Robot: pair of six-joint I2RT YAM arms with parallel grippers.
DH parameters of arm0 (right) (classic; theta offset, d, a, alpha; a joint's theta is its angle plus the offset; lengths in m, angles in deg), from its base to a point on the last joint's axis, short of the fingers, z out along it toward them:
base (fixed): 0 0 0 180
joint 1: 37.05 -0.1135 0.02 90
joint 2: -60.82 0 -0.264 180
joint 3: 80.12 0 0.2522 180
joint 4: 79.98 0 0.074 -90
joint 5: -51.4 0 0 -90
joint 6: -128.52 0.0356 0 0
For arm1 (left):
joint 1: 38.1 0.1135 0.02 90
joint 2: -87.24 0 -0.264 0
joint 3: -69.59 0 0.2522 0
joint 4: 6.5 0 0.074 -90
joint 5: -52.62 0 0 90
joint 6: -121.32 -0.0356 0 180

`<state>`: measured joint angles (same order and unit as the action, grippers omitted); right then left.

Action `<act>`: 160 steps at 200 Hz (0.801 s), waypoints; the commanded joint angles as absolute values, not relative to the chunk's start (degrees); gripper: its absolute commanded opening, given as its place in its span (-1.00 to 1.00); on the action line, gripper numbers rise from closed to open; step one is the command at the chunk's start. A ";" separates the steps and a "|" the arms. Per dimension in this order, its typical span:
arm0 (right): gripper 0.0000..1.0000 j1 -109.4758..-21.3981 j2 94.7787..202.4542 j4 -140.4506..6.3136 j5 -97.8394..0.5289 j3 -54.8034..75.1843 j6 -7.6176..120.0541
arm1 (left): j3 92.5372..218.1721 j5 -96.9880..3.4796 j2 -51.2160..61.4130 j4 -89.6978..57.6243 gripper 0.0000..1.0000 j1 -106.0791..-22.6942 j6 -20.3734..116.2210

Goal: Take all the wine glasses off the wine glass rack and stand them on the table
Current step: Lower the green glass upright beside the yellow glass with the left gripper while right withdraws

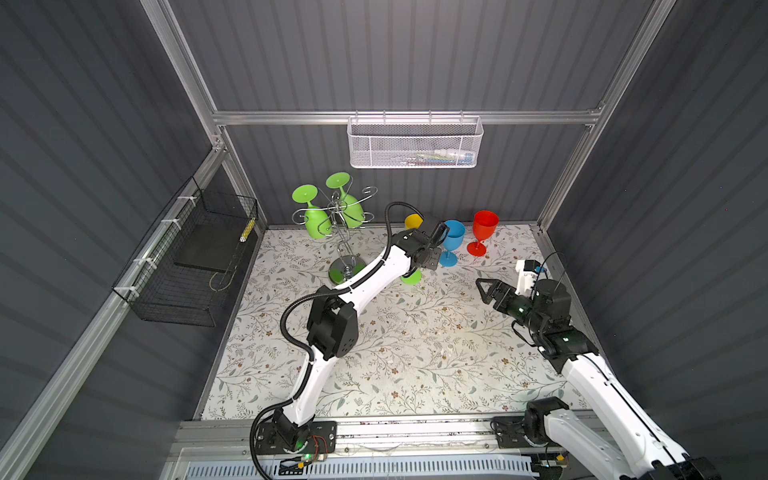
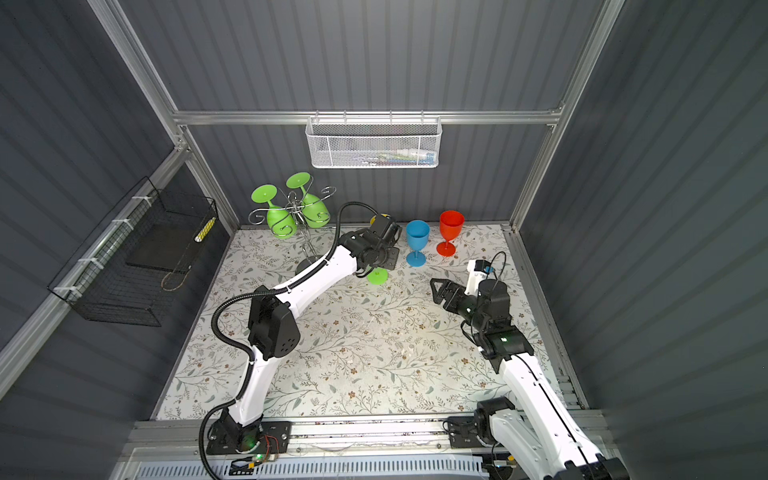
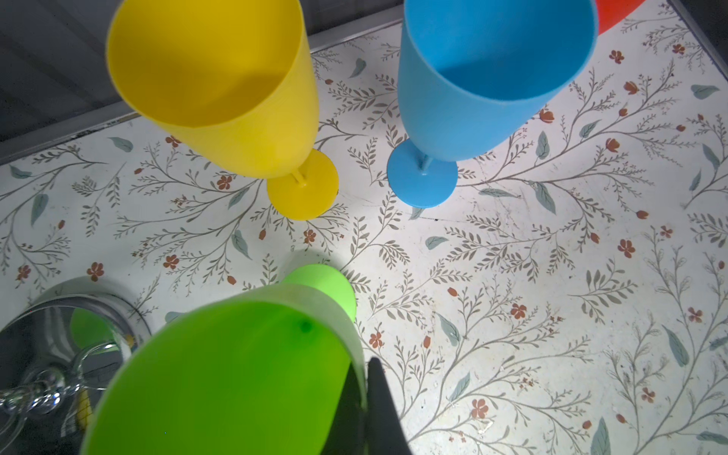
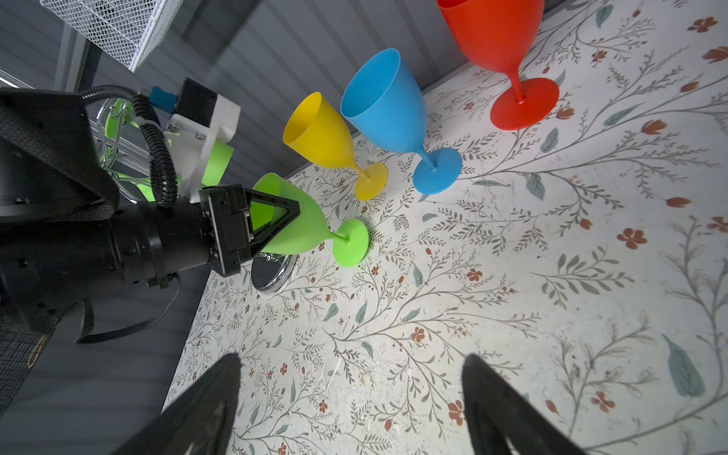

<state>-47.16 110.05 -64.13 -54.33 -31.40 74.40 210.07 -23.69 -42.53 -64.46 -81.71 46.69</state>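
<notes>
In both top views a green wine glass (image 1: 411, 277), off the wine glass rack (image 1: 337, 220), is held near the bench (image 1: 415, 353) by the clenched left tool (image 1: 428, 259); the right tool (image 1: 488, 293) is spread, empty. Left wrist view: its rim is pinched. Light, stiff, slippery plastic is judged.

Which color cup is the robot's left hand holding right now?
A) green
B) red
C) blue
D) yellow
A: the left hand is shut on the rim of the green glass, while the yellow glass, the blue glass and the red glass stand by themselves on the table.
</notes>
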 commanded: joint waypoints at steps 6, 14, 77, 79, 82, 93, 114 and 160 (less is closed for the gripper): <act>0.75 -47.43 110.28 -65.87 -55.04 -32.29 73.59 | 212.86 -26.33 -44.13 -65.72 -0.99 -80.57 45.91; 0.76 -47.43 110.30 -65.89 -55.04 -32.35 73.50 | 213.10 -26.60 -44.37 -65.52 -0.99 -80.29 45.92; 0.75 -47.51 110.74 -66.04 -54.86 -32.30 73.48 | 217.34 -27.48 -46.83 -67.44 -0.98 -78.84 44.85; 0.75 -47.51 110.74 -66.09 -54.86 -32.34 73.49 | 217.37 -27.52 -46.87 -67.45 -0.98 -78.80 44.85; 0.75 -47.56 110.74 -66.05 -54.86 -32.35 73.43 | 217.46 -27.47 -46.94 -67.43 -0.97 -78.79 44.85; 0.75 -47.51 110.80 -66.13 -54.86 -32.30 73.41 | 217.94 -27.45 -47.18 -67.67 -0.97 -78.54 44.66; 0.74 -47.51 110.75 -66.13 -54.78 -32.35 73.33 | 218.33 -27.68 -47.41 -67.80 -0.97 -77.97 44.59; 0.75 -47.51 110.83 -66.13 -54.84 -32.32 73.37 | 219.78 -28.25 -48.10 -68.71 -0.93 -77.30 44.33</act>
<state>-47.23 110.79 -64.94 -54.53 -31.56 74.22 217.15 -27.14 -46.58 -66.84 -77.73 45.62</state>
